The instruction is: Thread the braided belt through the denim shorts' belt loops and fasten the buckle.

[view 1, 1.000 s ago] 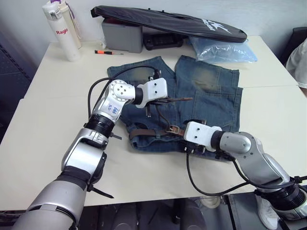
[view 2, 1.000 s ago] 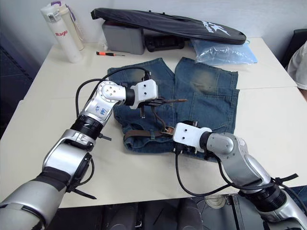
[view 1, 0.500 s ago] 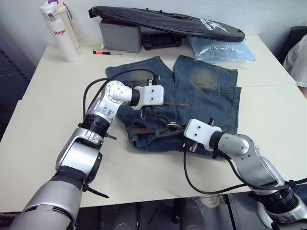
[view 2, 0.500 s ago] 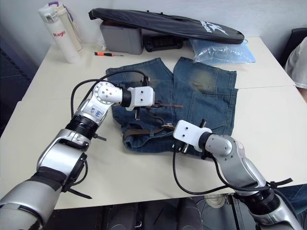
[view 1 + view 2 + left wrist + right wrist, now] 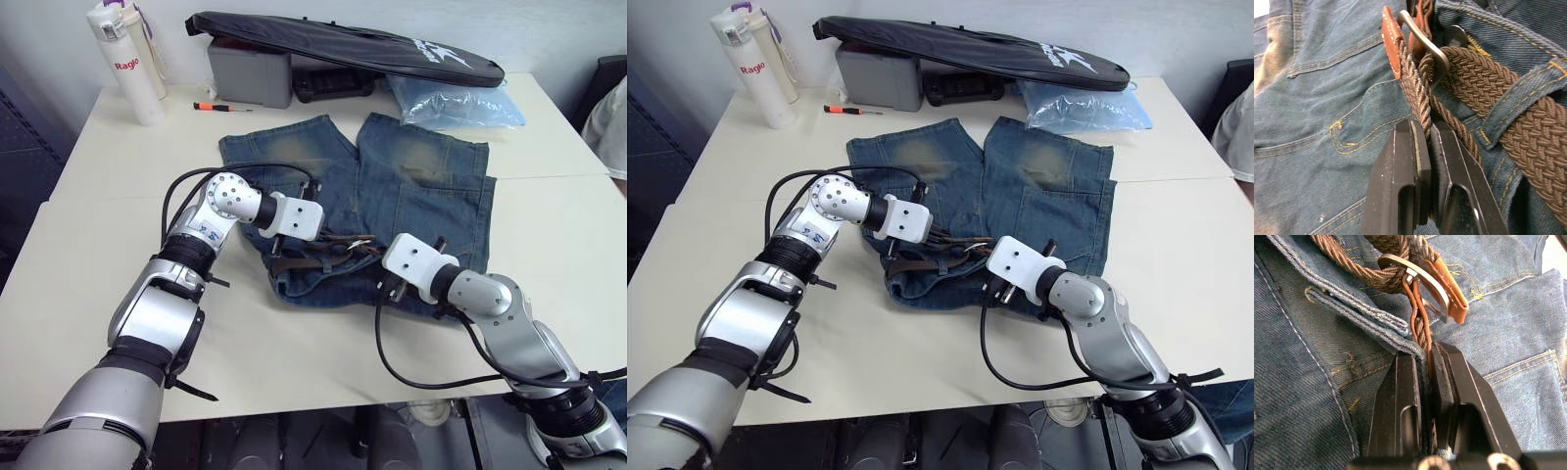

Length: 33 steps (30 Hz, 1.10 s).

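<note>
On the cream table (image 5: 88, 245), faded blue denim shorts (image 5: 421, 186) spread flat, legs pointing away from the robot, waistband nearest. Along that waistband, a dark-brown braided belt (image 5: 312, 260) with both arms converging over its middle. Left gripper (image 5: 328, 235) low over the belt from the left side; right gripper (image 5: 377, 257) meeting it from the right, the two just beside each other. Farther back, a white bottle (image 5: 125, 61) at the left corner, a small orange-handled screwdriver (image 5: 212, 106), a grey box (image 5: 249, 74) under a long black bag (image 5: 343, 44), and a pale blue plastic bag (image 5: 456, 103).

In the left wrist view, black fingers (image 5: 1403, 181) clenched on the woven strap just short of the silver rectangular buckle (image 5: 1422, 41), a tan leather tab (image 5: 1392, 46) at the buckle's base. Beside it, a narrow blue denim belt loop (image 5: 1518, 98) crossing over the thick braid.

In the right wrist view, black fingers (image 5: 1400, 401) pinched together on the waistband edge along with a thin tan leather strip, right below the buckle. Braided strap passing through the metal frame, tan tab jutting to one side.
</note>
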Motion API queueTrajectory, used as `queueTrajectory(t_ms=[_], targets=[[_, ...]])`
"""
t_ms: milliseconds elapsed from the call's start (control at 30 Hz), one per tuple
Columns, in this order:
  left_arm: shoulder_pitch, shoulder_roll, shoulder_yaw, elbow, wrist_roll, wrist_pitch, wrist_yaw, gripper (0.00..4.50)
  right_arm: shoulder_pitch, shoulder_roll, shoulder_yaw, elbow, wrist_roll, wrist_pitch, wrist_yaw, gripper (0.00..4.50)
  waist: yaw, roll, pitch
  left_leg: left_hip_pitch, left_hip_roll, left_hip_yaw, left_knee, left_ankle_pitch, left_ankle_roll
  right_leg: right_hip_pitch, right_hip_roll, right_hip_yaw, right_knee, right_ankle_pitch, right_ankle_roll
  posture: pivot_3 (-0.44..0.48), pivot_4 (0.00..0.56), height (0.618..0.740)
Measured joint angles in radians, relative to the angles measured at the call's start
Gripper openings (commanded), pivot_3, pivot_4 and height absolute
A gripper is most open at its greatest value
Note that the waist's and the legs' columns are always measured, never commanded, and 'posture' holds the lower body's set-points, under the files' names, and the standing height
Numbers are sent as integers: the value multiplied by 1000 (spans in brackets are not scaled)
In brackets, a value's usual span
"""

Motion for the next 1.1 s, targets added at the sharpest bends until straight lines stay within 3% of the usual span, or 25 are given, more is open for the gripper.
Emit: queueTrajectory(t_ms=[1100], targets=[[-64, 23, 12, 120, 23, -26, -27, 0, 8, 0, 16, 1, -24, -8, -5, 16, -1, 0, 0, 0, 0, 0, 0, 0, 0, 0, 0, 0, 0, 0, 0, 0, 150, 740]])
